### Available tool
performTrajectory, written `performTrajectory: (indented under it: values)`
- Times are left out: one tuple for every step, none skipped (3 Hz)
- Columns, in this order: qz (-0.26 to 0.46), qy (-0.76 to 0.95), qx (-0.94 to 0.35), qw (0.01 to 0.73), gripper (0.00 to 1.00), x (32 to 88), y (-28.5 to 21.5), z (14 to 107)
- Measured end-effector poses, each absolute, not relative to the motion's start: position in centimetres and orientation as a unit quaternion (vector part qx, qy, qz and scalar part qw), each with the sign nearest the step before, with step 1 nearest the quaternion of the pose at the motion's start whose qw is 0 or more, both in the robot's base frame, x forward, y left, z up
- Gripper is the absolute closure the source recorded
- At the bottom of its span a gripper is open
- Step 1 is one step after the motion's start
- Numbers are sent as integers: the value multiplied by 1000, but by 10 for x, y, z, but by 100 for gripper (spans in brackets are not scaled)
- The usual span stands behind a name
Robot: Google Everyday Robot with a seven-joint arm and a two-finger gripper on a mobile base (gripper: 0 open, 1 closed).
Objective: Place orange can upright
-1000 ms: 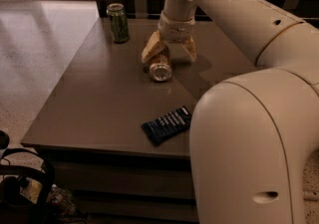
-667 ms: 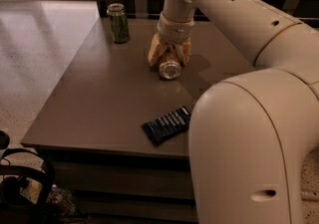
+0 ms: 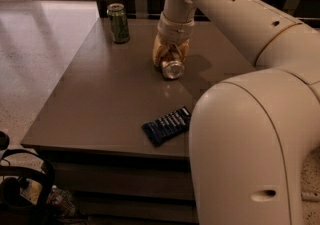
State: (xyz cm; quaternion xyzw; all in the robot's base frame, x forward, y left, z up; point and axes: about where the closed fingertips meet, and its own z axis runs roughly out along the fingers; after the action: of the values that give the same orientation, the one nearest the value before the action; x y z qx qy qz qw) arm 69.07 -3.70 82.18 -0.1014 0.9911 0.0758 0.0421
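The orange can [image 3: 173, 69] lies on its side in the middle back of the grey table [image 3: 100, 99], its shiny silver end facing the camera. Little of its orange body shows behind the fingers. My gripper [image 3: 170, 57] comes down from above and its tan fingers [image 3: 159, 53] sit closed against both sides of the can. The can still rests on the table top.
A green can [image 3: 118, 23] stands upright at the back left of the table. A dark blue snack packet [image 3: 167, 125] lies near the front edge. My white arm fills the right side. Dark gear [image 3: 20, 189] sits on the floor at the front left.
The gripper's fingers, spread wide above the can a second ago, have come down and closed in on it. The can has shifted slightly to the right.
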Motion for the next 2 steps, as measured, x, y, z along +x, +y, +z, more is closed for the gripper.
performTrajectory:
  values:
    - [77, 991, -102, 43, 100, 692, -35, 819]
    - [77, 991, -102, 44, 100, 693, -35, 820]
